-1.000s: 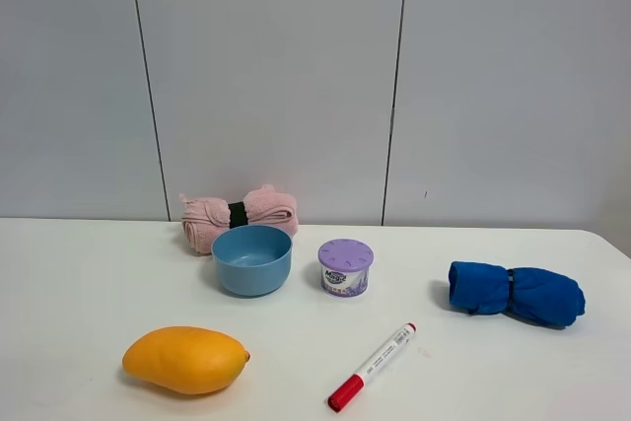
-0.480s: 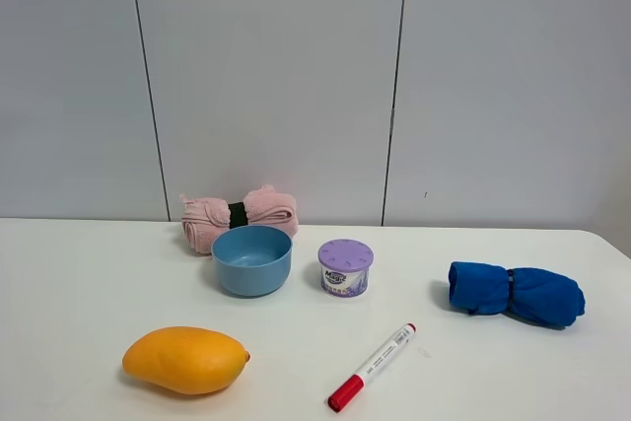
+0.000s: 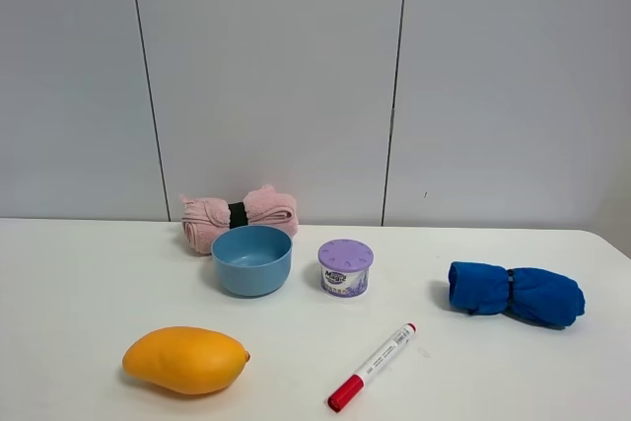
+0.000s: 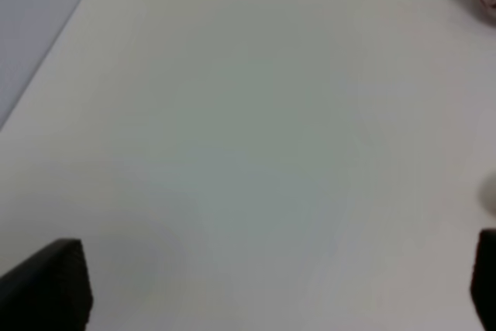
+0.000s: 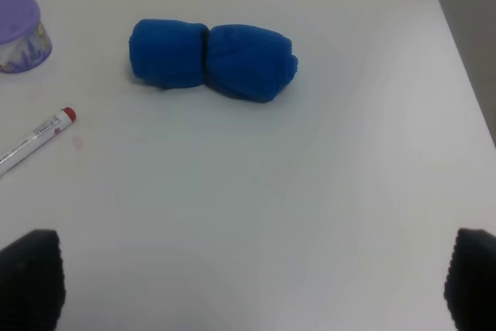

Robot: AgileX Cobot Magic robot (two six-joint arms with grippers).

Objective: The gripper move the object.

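Lilac-lidded tub (image 3: 345, 268) upright mid-table, just right of blue bowl (image 3: 252, 259), pink rolled towel (image 3: 239, 216) behind; label print too small to read. Red-capped marker (image 3: 371, 367) near front, text illegible. Left gripper (image 4: 271, 288) and right gripper (image 5: 252, 281) both spread wide, holding nothing, over bare table (image 3: 79, 273).

This looks like a lab or test room, not a home. A plain white tabletop (image 3: 79, 283) stands against bare grey wall panels (image 3: 266, 76) split by thin dark seams. Unrelated props sit spaced out across it: a yellow-orange mango (image 3: 185, 360), a red-capped white marker pen (image 3: 372, 367), a rolled blue cloth (image 3: 516, 293).
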